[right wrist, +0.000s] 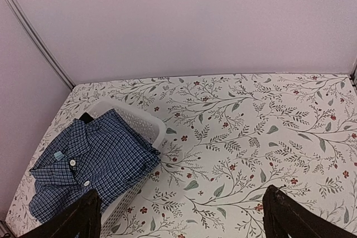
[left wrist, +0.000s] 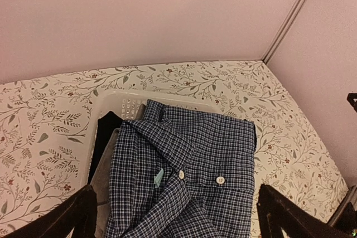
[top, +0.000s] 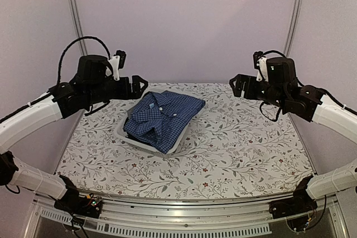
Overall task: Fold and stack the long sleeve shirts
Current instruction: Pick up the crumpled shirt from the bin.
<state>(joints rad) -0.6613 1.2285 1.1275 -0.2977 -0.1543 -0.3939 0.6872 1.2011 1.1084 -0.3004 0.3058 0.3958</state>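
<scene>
A dark blue checked shirt (top: 162,118) lies crumpled on top of a white basket (top: 124,136) at the table's middle left. It also shows in the left wrist view (left wrist: 195,176) and the right wrist view (right wrist: 89,165). A grey shirt (left wrist: 103,182) and a black garment (left wrist: 105,137) lie under it in the basket. My left gripper (top: 139,86) hangs open and empty above the basket's far left side. My right gripper (top: 239,86) hangs open and empty above the table's far right. Both sets of fingertips show only at the wrist views' lower corners.
The table (top: 240,143) carries a floral cloth. Pale walls with metal posts (top: 72,4) close in the back and sides. The basket wall (right wrist: 139,124) is perforated plastic.
</scene>
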